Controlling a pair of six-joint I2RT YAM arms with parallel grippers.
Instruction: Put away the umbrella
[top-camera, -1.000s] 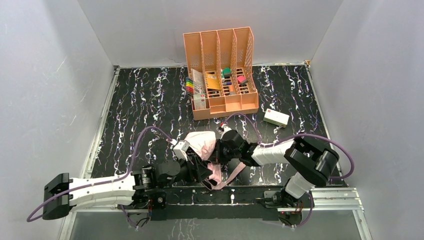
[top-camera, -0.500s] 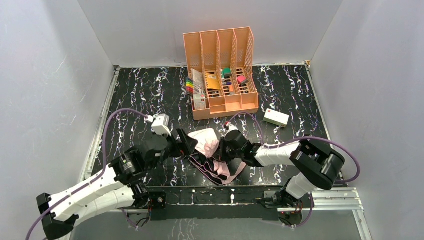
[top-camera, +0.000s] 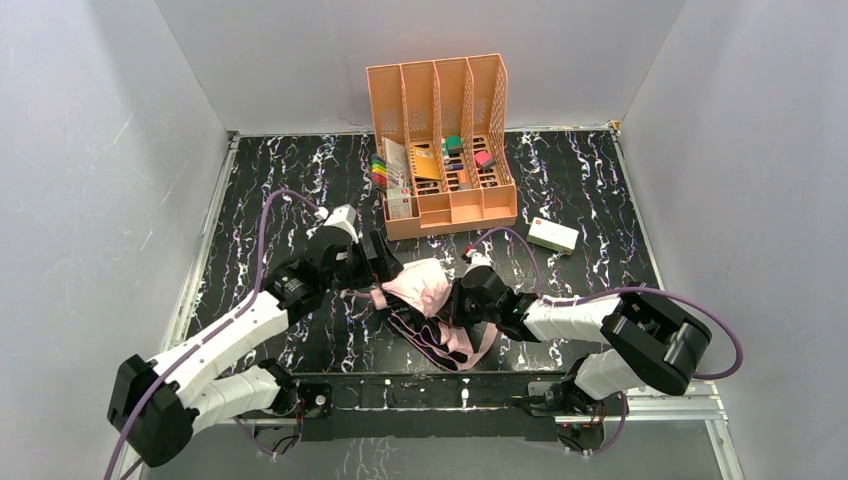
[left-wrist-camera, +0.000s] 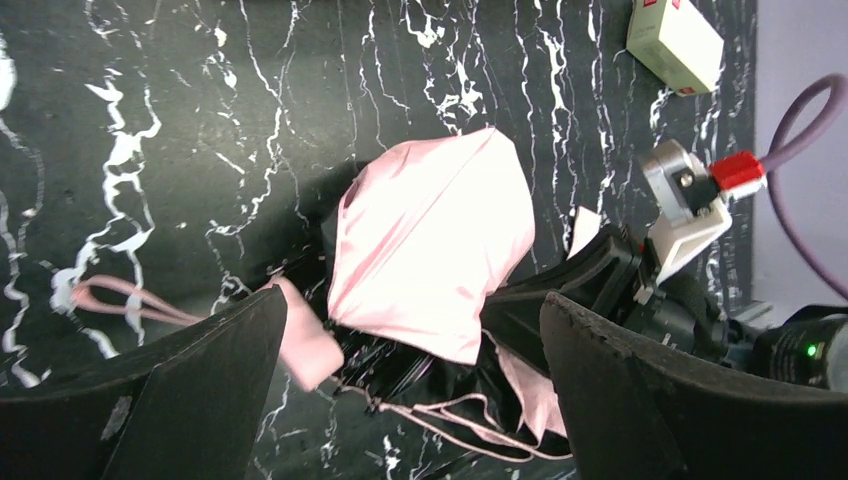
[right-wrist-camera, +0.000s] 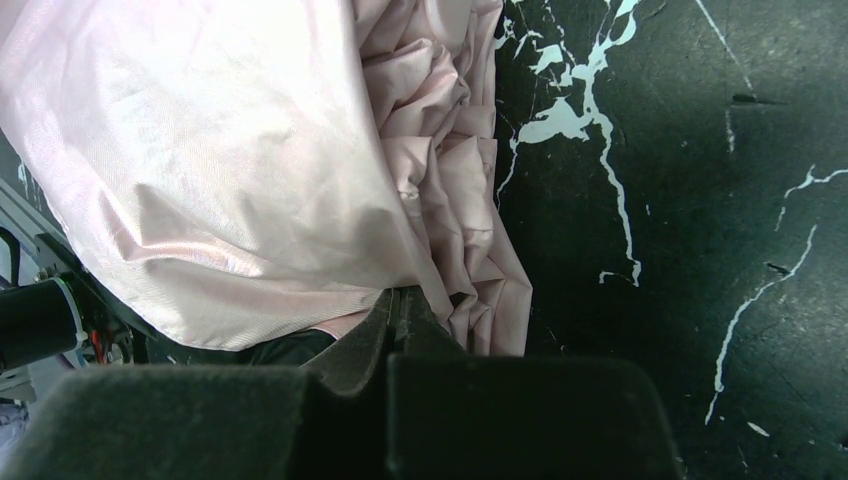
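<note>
Umbrella lies crumpled, pink side up, on the tabletop, middle of the near edge, well in front of the orange organiser. Left gripper has its fingers spread wide at the umbrella's left side, holding nothing. Right gripper has its fingers together, pinching fabric on the right side. Pink strap trails toward the near edge.

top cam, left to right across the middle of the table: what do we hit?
left gripper → umbrella → right gripper → small white box. Orange organiser left out: it stands farther back, over the same stretch as the umbrella.
</note>
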